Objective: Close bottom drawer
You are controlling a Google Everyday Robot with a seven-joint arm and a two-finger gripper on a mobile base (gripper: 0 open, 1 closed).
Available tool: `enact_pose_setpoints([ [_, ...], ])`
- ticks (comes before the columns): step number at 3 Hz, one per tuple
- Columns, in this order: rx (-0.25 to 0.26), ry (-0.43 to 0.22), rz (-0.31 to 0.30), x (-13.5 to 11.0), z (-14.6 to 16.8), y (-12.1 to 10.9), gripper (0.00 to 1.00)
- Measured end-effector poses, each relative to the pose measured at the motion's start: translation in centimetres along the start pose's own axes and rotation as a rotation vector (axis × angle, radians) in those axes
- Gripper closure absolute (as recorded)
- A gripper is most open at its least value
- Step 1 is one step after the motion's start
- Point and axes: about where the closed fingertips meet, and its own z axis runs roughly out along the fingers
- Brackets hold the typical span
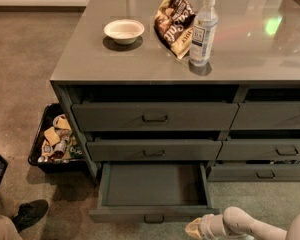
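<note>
In the camera view, the bottom drawer (155,186) of the bench (115,64) is pulled far out over the floor. It is wide and shallow, with a plain flat grey floor inside, a low slim front panel and one small dark pull handle (153,218) in the middle. The drawer seems to be empty. The hand (196,229) is at the lower edge of the view, just beside the right end of this front panel, on a pale rounded arm (245,226) that comes in from the right. I think it is placed there to push the panel inward rather than to take the handle. How far the hand is open I cannot tell, and nothing is seen held in it. The two taller drawers above are dark grey-green with the same handle, and each stands a little out. On the smooth, slightly shiny top stand a round white bowl (123,30), a crumpled snack bag (174,23) and a clear water bottle (203,31), well apart from the work. A black bin (55,139) with mixed packets sits on the floor to the left of the bench.
</note>
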Motion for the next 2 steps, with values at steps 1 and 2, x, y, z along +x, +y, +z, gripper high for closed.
enact_pose_setpoints([
  [1, 0.072, -0.034, 0.060, -1.1, 0.9, -2.8, 1.00],
  [2, 0.101, -0.060, 0.078, -2.4, 1.5, -4.0, 1.00],
])
